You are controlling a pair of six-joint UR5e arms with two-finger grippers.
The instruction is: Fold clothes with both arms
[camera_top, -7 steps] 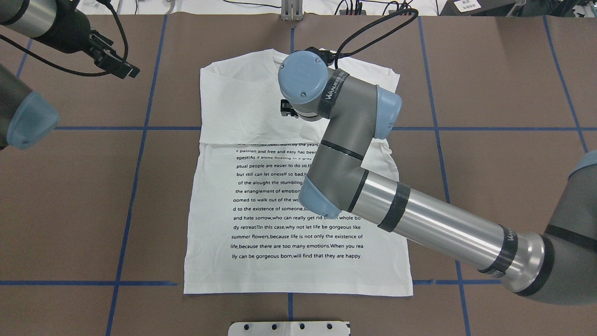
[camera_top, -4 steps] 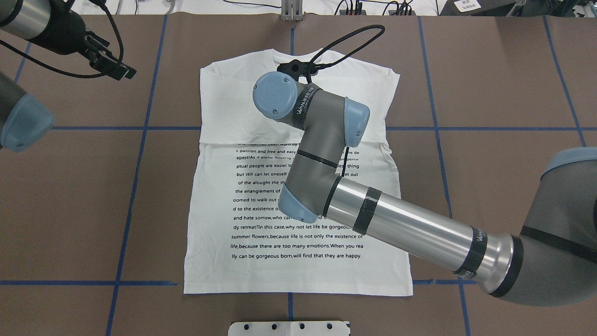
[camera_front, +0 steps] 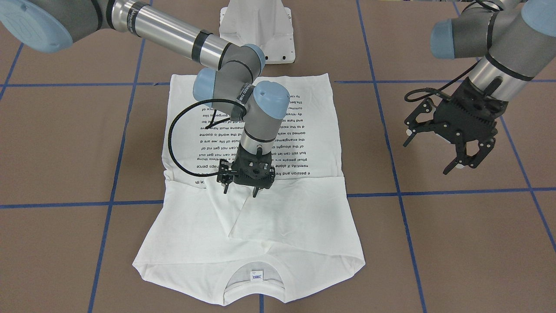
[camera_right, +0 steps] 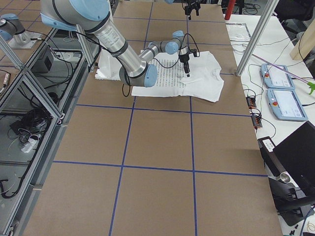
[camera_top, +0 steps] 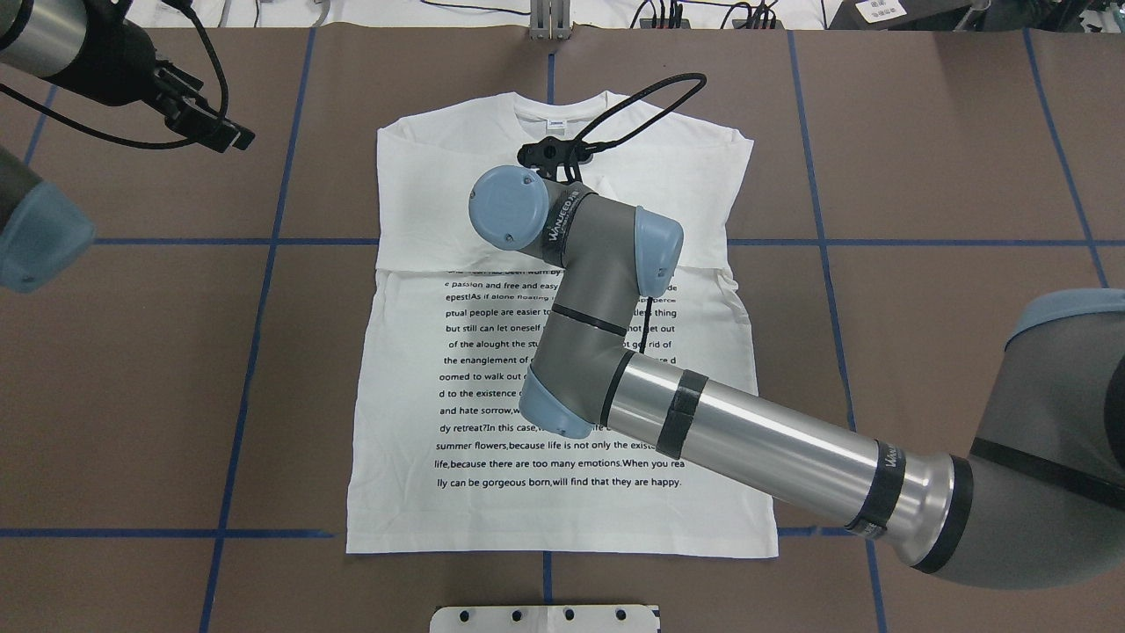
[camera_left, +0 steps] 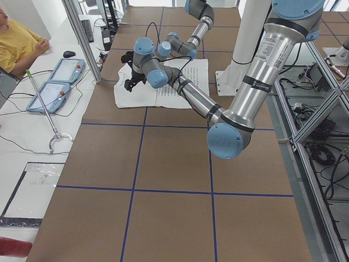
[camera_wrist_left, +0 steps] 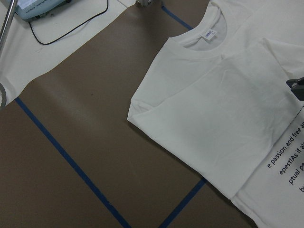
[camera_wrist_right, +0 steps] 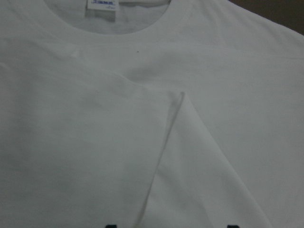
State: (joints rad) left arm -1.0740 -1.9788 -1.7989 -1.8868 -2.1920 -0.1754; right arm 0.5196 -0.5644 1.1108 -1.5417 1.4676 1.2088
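Observation:
The white shirt (camera_front: 286, 226) lies flat on the brown table with its collar (camera_front: 256, 261) at the far edge. Both sleeves are folded across the chest, and the black text block (camera_top: 492, 396) faces up. My right gripper (camera_front: 240, 190) hovers just over the chest where the sleeve ends meet. Its fingers are open and hold nothing. The right wrist view shows only the sleeve edges and the neck label (camera_wrist_right: 101, 5). My left gripper (camera_front: 428, 156) hangs open above bare table, off the shirt's side. It also shows in the overhead view as left gripper (camera_top: 224, 132).
The white pedestal base (camera_front: 256, 26) stands at the robot's edge, beyond the shirt hem. A black cable loop (camera_front: 173, 143) hangs from the right wrist over the shirt. Blue tape lines (camera_top: 255, 352) grid the table. A person (camera_left: 16, 38) sits beside two pendants (camera_left: 54, 82).
My right arm has lowered over the shirt and its wrist now sits over the chest centre. The left gripper has shifted only slightly.

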